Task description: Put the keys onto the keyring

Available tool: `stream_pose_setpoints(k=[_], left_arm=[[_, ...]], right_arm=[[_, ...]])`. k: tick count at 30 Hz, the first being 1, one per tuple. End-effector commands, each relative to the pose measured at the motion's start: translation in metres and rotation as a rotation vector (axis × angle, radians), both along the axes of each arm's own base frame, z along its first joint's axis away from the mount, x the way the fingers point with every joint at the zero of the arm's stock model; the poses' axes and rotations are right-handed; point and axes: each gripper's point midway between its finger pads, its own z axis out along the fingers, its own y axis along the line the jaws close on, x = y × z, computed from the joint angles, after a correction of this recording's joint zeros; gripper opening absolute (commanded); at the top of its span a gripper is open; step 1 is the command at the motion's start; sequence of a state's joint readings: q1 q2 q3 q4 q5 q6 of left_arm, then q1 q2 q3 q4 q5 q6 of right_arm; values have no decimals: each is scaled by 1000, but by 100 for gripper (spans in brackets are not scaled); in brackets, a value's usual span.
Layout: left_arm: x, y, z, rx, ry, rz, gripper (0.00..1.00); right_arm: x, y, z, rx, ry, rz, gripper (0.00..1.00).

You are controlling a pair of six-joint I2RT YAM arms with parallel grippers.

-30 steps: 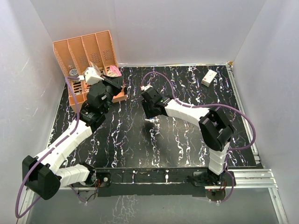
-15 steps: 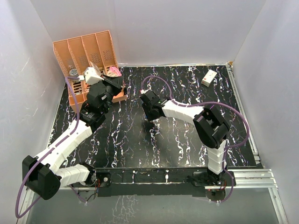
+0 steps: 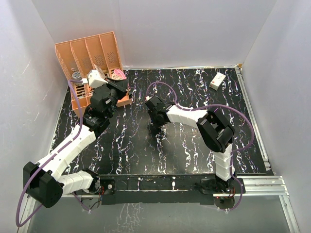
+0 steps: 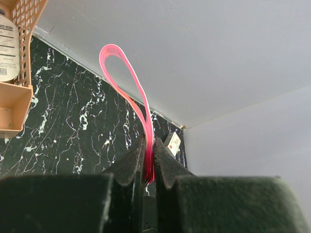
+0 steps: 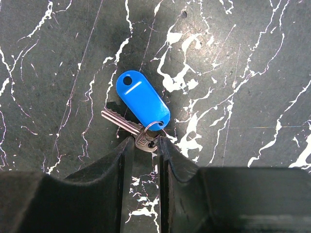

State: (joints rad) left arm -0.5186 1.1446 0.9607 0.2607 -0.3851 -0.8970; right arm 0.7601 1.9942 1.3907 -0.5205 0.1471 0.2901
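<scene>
The keys [image 5: 142, 101] lie flat on the black marbled table: a silver key [image 5: 121, 121] joined by a small wire ring to a bright blue tag. My right gripper [image 5: 146, 141] points straight down over them, and its two fingertips stand part open on both sides of the silver key's head. In the top view that gripper [image 3: 156, 124] covers the keys. The keyring [image 4: 147, 124], a thin pink-red strap loop, stands up from my left gripper [image 4: 149, 140], which is shut on its lower end. From above, the keyring [image 3: 117, 74] shows at the left gripper [image 3: 121, 83], held in the air beside the rack.
An orange slotted rack [image 3: 92, 53] stands at the back left, close to the left gripper, with a white labelled bottle [image 4: 8, 48] in it. A small white box [image 3: 217, 80] lies at the back right. White walls close in the table.
The right gripper has dropped onto the keys and its jaws have narrowed round the key head. The left arm has held still with the keyring.
</scene>
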Motion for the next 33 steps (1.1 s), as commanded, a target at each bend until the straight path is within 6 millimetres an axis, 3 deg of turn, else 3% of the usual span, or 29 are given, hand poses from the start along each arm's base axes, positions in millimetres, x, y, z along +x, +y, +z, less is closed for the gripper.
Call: stream_pose_setpoints(k=[1,19,33], left_arm=[[-4,8,17,-10,-40,17,0],[-2,9,13,-10,-32,22,0],[-2,10,12,-11,-28,23,0]], right_arm=[[11,10,11,31,-46,-1,23],[19,16,32,55,-80,2,23],[24,16,25,40,-88,-10,19]])
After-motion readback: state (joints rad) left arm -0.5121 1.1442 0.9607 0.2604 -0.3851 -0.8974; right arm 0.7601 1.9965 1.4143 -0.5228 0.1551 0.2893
